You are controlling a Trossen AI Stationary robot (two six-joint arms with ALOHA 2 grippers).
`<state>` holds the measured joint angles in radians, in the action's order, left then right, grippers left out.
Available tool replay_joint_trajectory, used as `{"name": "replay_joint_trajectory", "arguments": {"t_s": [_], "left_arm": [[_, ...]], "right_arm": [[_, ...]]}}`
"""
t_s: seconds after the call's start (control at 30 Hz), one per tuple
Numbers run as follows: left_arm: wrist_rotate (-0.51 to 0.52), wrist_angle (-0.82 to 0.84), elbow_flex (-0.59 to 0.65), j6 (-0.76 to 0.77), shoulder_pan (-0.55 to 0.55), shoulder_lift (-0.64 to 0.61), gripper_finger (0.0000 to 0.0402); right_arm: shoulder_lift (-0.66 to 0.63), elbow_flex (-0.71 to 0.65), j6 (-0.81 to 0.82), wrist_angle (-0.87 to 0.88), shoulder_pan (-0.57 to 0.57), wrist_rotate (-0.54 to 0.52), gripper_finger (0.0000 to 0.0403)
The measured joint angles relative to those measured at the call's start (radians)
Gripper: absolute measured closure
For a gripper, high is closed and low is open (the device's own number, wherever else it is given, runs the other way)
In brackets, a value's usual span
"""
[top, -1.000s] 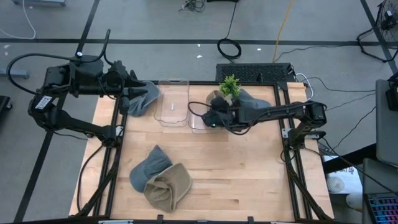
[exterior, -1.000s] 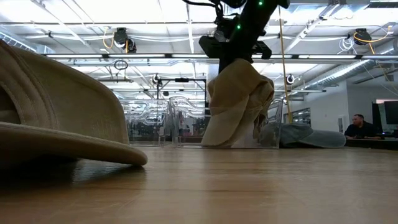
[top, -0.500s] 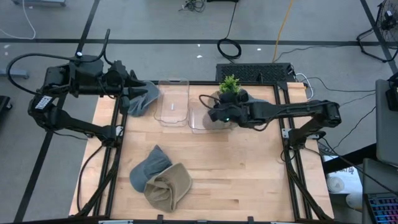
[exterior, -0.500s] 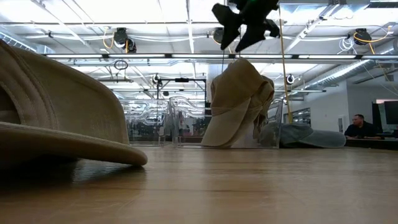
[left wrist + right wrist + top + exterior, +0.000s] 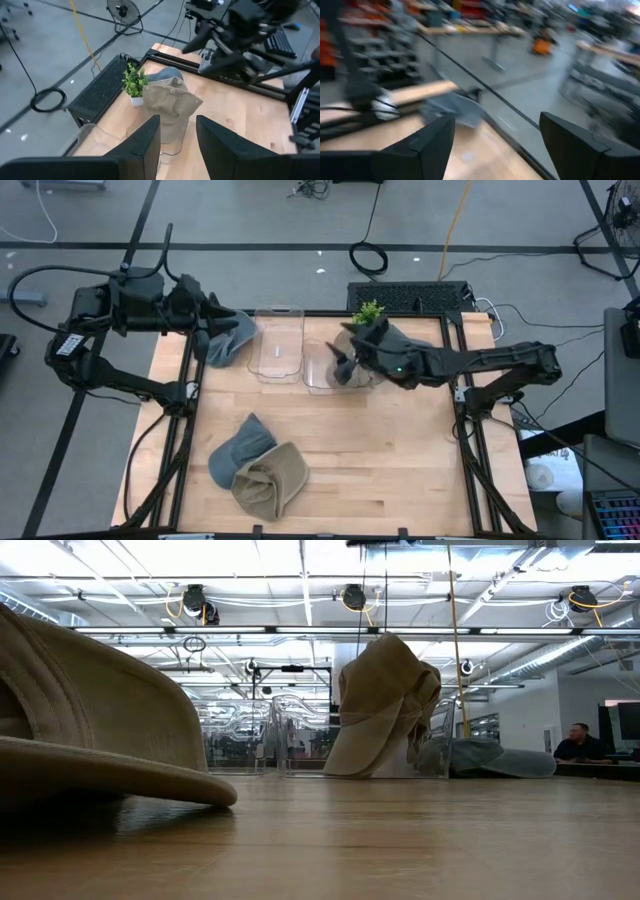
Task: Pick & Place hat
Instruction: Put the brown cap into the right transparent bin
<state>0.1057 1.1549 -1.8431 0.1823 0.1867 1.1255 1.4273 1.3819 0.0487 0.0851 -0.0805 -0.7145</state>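
The right gripper point(image 5: 343, 363) hangs above the right clear bin point(image 5: 322, 370) near the table's point(image 5: 400, 450) far edge, its two fingers point(image 5: 427, 145) spread wide with nothing between them. Under it a tan hat point(image 5: 169, 107) stands crumpled and upright in that bin, resting against the bin's clear wall; in the low view this hat point(image 5: 380, 705) rises well above the rim and no gripper touches it. Just beside the bin, toward the right arm, sit a small green plant point(image 5: 368, 313) in a white pot and a grey hat point(image 5: 165, 74) lying behind the tan one. A second clear bin point(image 5: 278, 340) stands just to the left of the first, touching or nearly touching it. The left gripper point(image 5: 222, 332) waits at the table's far left corner, its fingers point(image 5: 145, 145) held narrowly apart; a grey-blue hat point(image 5: 232, 340) lies on the table far below it, and the fingers hold nothing. Near the front of the table another grey-blue hat point(image 5: 238, 448) and another tan hat point(image 5: 270, 478) lie touching, the tan one partly over the other. In the low view this tan hat's brim point(image 5: 110, 775) fills the left foreground, and a seated person point(image 5: 574, 743) shows at the far right.
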Motion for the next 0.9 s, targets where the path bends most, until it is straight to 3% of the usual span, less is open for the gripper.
{"name": "replay_joint_trajectory", "arguments": {"t_s": [0.17,0.4,0.57,0.9], "left_arm": [[-0.009,0.000,0.000,0.109,0.000,0.000,0.0242],[-0.167,0.006,0.000,0.218,0.000,0.003,0.0152],[-0.240,0.076,0.000,0.455,-0.003,0.027,0.0101],[-0.248,0.233,0.000,0.774,-0.074,0.104,0.0082]], "right_arm": [[-0.001,0.000,-0.093,-0.139,-0.042,0.135,0.0112],[-0.012,0.000,-0.141,-0.135,-0.071,0.136,0.0108],[-0.028,0.000,-0.175,-0.107,-0.079,0.139,0.0108],[-0.092,0.000,-0.260,-0.039,-0.085,0.141,0.0108]]}}
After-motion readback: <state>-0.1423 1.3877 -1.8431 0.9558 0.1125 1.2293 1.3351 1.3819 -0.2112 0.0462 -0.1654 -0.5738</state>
